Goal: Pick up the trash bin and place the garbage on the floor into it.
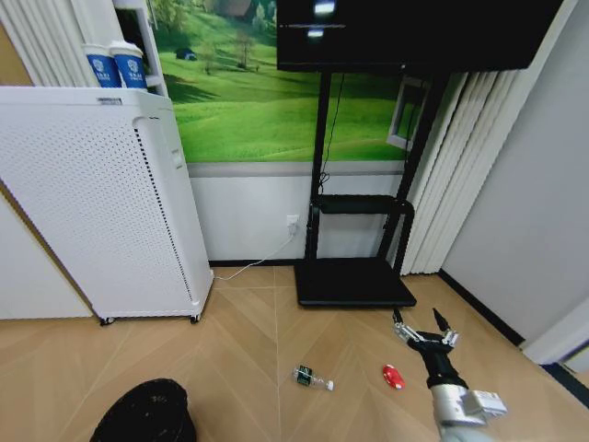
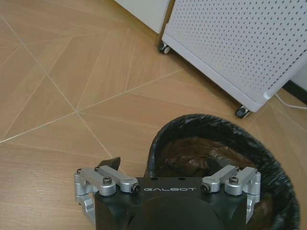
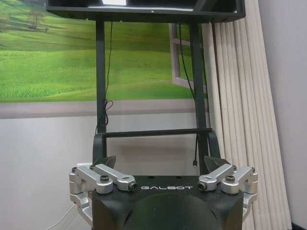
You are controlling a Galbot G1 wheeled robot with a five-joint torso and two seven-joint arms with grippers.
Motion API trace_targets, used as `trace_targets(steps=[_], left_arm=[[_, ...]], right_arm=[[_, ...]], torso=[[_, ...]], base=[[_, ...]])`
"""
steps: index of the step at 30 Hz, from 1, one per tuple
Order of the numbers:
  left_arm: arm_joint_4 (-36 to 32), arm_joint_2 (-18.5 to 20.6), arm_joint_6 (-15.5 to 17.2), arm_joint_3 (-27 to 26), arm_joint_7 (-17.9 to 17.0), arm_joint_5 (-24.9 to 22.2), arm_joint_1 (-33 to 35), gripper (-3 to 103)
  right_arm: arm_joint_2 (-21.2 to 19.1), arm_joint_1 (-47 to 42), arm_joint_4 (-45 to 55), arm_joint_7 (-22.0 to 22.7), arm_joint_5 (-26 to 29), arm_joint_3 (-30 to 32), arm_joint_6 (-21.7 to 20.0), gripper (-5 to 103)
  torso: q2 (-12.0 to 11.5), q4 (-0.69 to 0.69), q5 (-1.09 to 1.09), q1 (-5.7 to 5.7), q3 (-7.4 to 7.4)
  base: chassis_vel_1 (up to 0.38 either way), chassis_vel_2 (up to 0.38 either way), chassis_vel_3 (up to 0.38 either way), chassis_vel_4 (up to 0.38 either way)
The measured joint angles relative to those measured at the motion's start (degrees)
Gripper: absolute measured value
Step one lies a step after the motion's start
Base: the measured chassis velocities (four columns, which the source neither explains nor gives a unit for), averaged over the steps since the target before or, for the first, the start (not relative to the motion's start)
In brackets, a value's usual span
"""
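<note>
The trash bin (image 1: 144, 413), a small black round wire-mesh basket lined with a dark crinkled bag, is sitting on the floor (image 1: 239, 341) at the near left, in front of the tall white perforated appliance (image 1: 101, 203) that is standing on castors against the wall. In the left wrist view the left gripper (image 2: 168, 179) is hovering right at the bin's rim (image 2: 201, 122), its fingers spread wide apart, one finger outside the rim and the other over the bin's opening. The garbage is lying near the middle of the herringbone wood: a clear plastic bottle (image 1: 312, 378) with a green label is resting on its side, and a small red piece (image 1: 393, 376) is lying just to its right, the two apart from each other and well apart from the bin. The right gripper (image 1: 425, 329) is reaching out at the right, just beyond the red piece, fingers spread open and holding nothing, pointing toward the black TV stand (image 1: 354, 276) at the far wall.
</note>
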Motion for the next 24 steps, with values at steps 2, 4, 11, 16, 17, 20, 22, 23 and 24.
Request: trace_targets(steps=[2, 4, 11, 16, 17, 20, 22, 23, 24], left_arm=[[2.5, 0.3, 0.0, 0.5, 1.0, 1.5, -1.5, 100], [7.1, 0.6, 0.5, 1.4, 2.0, 3.5, -4.9, 97], [14.6, 0.5, 1.0, 3.0, 3.8, 8.1, -11.6, 95], [14.9, 0.8, -0.6, 3.5, 6.2, 10.1, -12.4, 74], [14.9, 1.0, -0.9, 3.5, 6.6, 10.5, -12.3, 69], [14.8, 1.2, -1.6, 3.3, 8.0, 11.6, -11.9, 57], [14.6, 1.3, -1.8, 3.3, 8.8, 12.1, -11.6, 52], [14.5, 1.3, -2.1, 3.3, 9.0, 12.4, -11.5, 47], [14.5, 1.3, -2.2, 3.3, 9.0, 12.5, -11.6, 41]], right_arm=[[-0.1, 0.0, -0.2, 0.0, 0.0, 0.0, 0.0, 100], [-0.1, 0.0, -0.2, -0.1, 0.1, -0.2, 0.1, 100], [0.2, -0.9, 0.4, -0.2, -0.3, -0.9, 0.1, 100], [0.3, -2.3, 0.9, -0.3, -0.7, -0.6, 0.6, 100], [0.3, -2.4, 0.9, -0.3, -0.7, -0.6, 0.6, 100], [0.5, -2.5, 1.0, -0.3, -0.9, -0.7, 0.7, 100], [0.6, -2.5, 1.1, -0.3, -1.1, -0.8, 0.7, 100], [0.6, -2.5, 1.2, -0.3, -1.1, -0.9, 0.7, 100], [0.7, -2.5, 1.2, -0.3, -1.2, -1.0, 0.7, 100]], torso=[[0.0, 0.0, 0.0, 0.0, 0.01], [0.0, 0.0, -0.01, 0.0, 0.03], [0.0, 0.0, -0.01, 0.0, 0.05], [0.1, 0.0, 0.0, 0.0, 0.06], [0.1, 0.0, 0.0, 0.0, 0.07], [0.1, 0.0, 0.0, 0.0, 0.07], [0.1, 0.0, 0.0, 0.0, 0.08], [0.1, 0.0, 0.0, 0.0, 0.08], [0.1, 0.01, 0.0, 0.0, 0.08]], base=[[0.0, 0.0, 0.0, 0.0], [0.0, 0.0, 0.0, 0.0], [0.0, 0.0, 0.0, 0.0], [0.0, 0.0, 0.0, 0.0], [0.0, 0.0, 0.0, 0.0], [0.0, 0.0, 0.0, 0.0], [0.0, 0.0, 0.0, 0.0], [0.0, 0.0, 0.0, 0.0], [0.0, 0.0, 0.0, 0.0]])
